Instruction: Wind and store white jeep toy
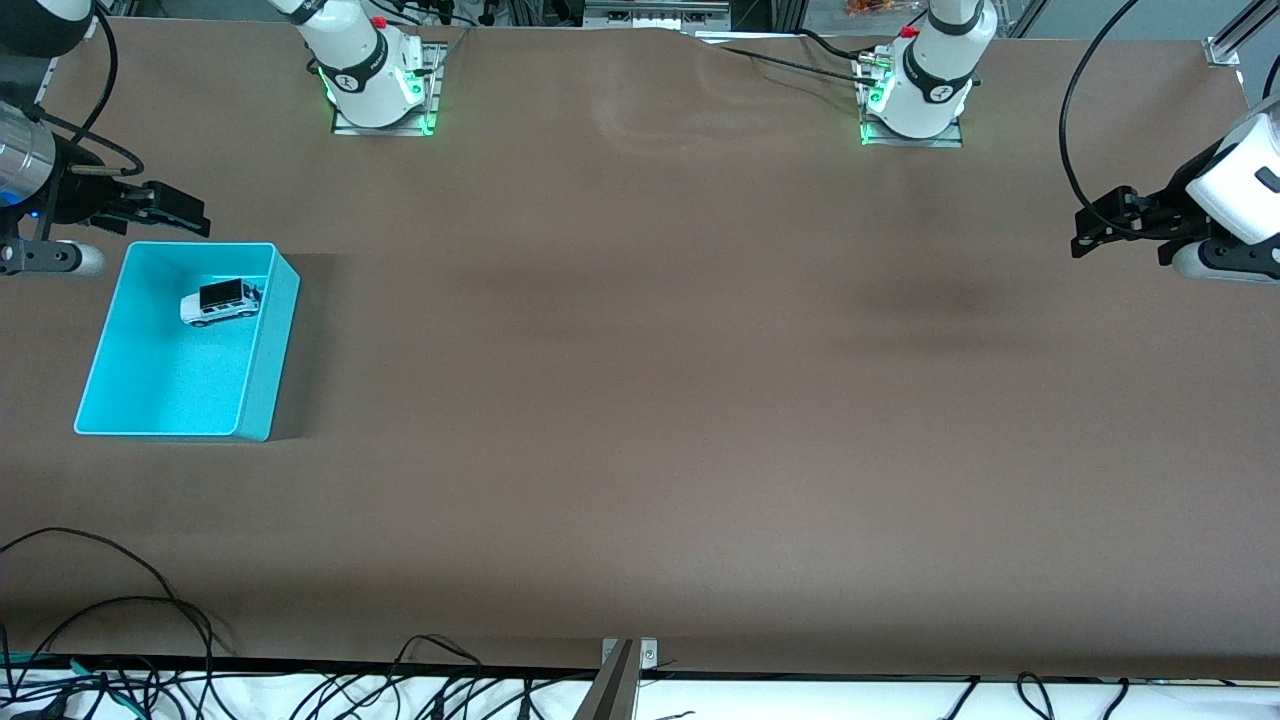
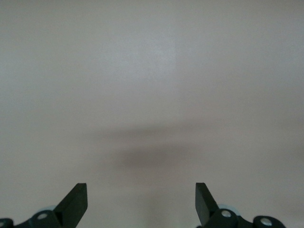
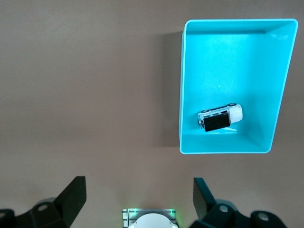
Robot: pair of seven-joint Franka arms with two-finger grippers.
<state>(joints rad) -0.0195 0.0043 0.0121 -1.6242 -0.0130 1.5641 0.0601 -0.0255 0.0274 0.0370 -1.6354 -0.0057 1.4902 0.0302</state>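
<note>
Turquoise bin (image 1: 262, 395), frame's left, holds the white jeep toy (image 1: 220, 303) (on its wheels, lengthwise across frame). Left gripper (image 1: 1085, 232) and right gripper (image 1: 190, 212) both open, empty.

A brown counter (image 1: 640, 400) carries a turquoise bin (image 1: 268, 360) at the right arm's end. Black cables (image 1: 120, 600) trail over the counter's edge, nearer the front camera than the bin.

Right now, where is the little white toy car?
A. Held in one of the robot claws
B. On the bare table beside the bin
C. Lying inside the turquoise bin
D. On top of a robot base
C. The white jeep toy stands on its wheels on the floor of the turquoise bin, and neither claw touches it.
</note>
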